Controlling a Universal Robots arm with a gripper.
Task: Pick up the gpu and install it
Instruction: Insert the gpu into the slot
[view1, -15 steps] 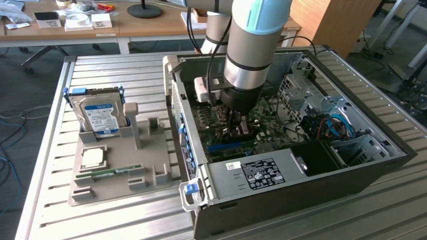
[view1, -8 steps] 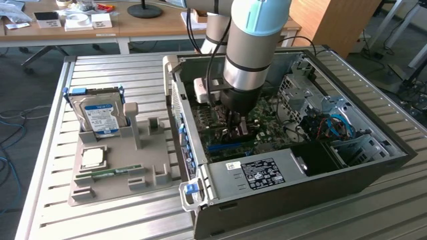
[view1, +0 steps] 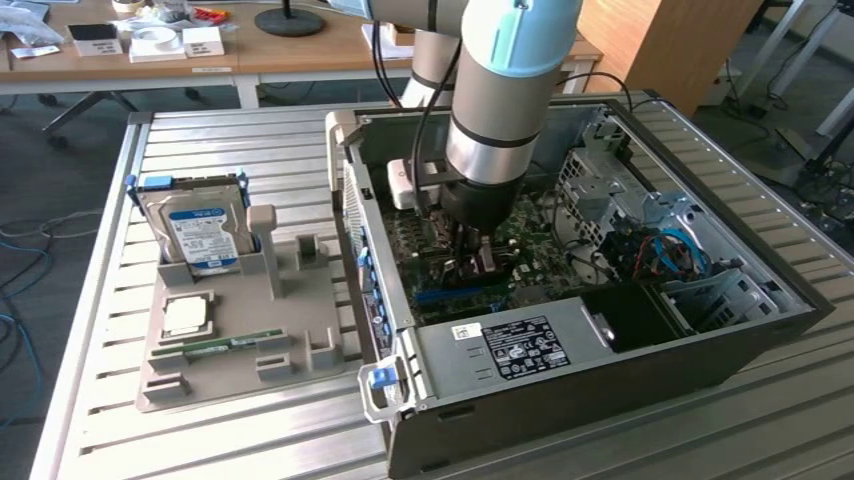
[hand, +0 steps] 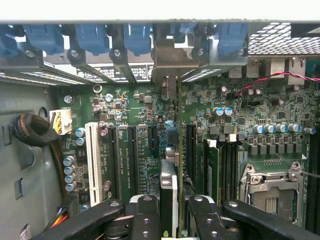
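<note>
My gripper (view1: 481, 262) is deep inside the open computer case (view1: 441, 395), low over the green motherboard (view1: 534, 235). In the wrist view the gripper (hand: 169, 212) is shut on the gpu (hand: 169, 177), a thin card seen edge-on between the two black fingers (hand: 145, 215). The card stands upright and runs along the motherboard's expansion slots (hand: 131, 155). Its silvery bracket (hand: 170, 60) sits against the rear slot openings with the blue clips (hand: 135, 37). Whether its edge is seated in a slot is hidden.
A grey holder tray (view1: 254, 375) lies at the exterior view's left on the slatted table. It carries a silver hard drive (view1: 200, 232), a processor chip (view1: 184, 316) and a green memory stick (view1: 220, 346). A grey power supply (view1: 534, 345), drive cages (view1: 714, 295) and cables (view1: 661, 250) crowd the case.
</note>
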